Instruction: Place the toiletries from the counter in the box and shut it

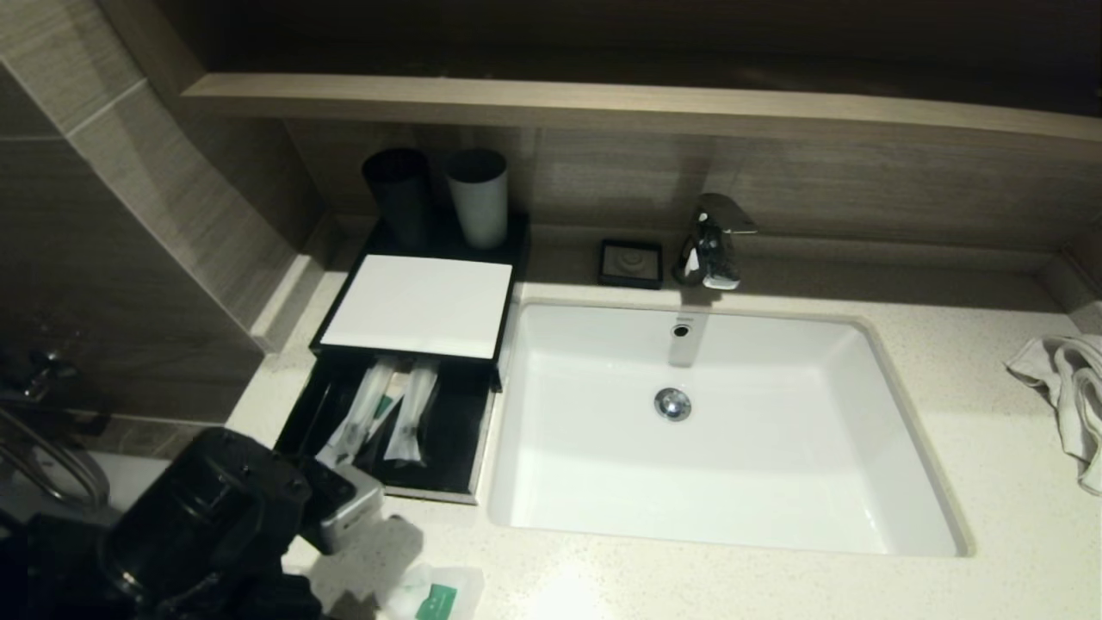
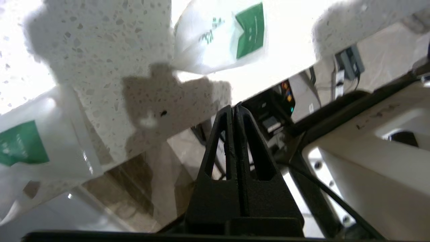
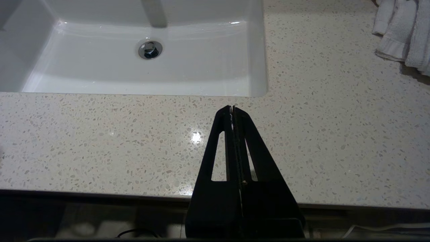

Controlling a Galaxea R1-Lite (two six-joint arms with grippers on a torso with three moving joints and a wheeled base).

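Left claw [image 2: 234,109] pinched shut, empty, at worktop [image 1: 775,585] edge. Two pouches [image 2: 231,37] on worktop just beyond claw; long packets [image 1: 387,413] already in open drawer of box [image 1: 422,306]. Next: open claw, grasp nearest pouch. Right claw [image 3: 232,109] shut, parked.

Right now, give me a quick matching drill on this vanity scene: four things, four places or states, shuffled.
1. long packets
2. green-label pouch
3. towel
4. left pincer

a. shut, empty
b. in the open drawer of the box
c. counter, right of the sink
d. counter's front edge, near the left pincer

Pairs: 1-b, 2-d, 3-c, 4-a
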